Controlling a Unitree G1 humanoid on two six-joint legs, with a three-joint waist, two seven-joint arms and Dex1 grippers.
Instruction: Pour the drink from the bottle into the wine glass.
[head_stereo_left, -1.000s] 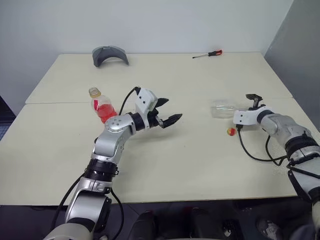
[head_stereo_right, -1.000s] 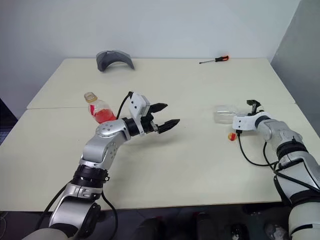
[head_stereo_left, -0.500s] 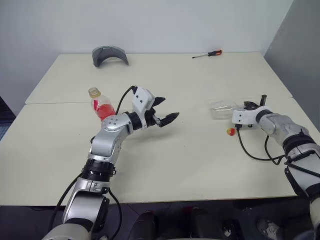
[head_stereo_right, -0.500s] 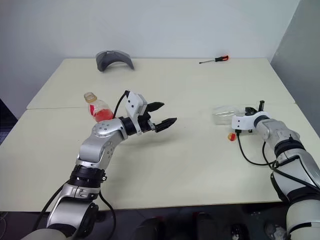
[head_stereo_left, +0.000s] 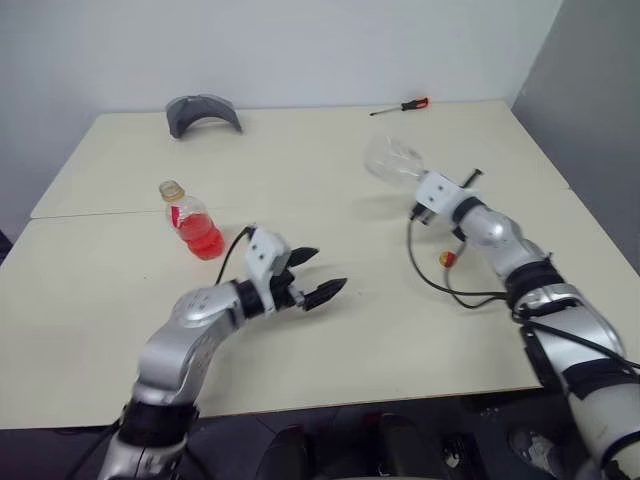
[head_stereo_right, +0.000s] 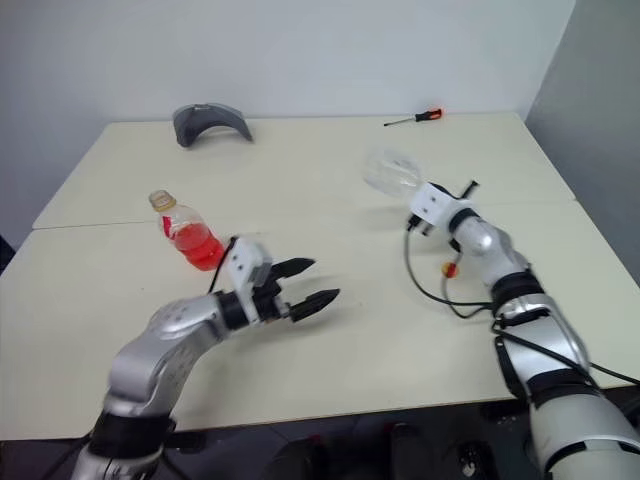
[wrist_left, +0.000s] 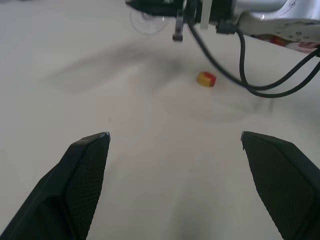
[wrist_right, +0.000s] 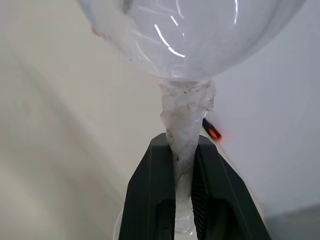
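Clear glass is being pinched at its stem by the right hand; left hand, spread, is waiting near bottle. Next, I judge: stand glass upright, grasp bottle.

- The left gripper has its two black fingers spread wide above the pale table.
- A yellow-and-red cap lies beyond, beside black cables.
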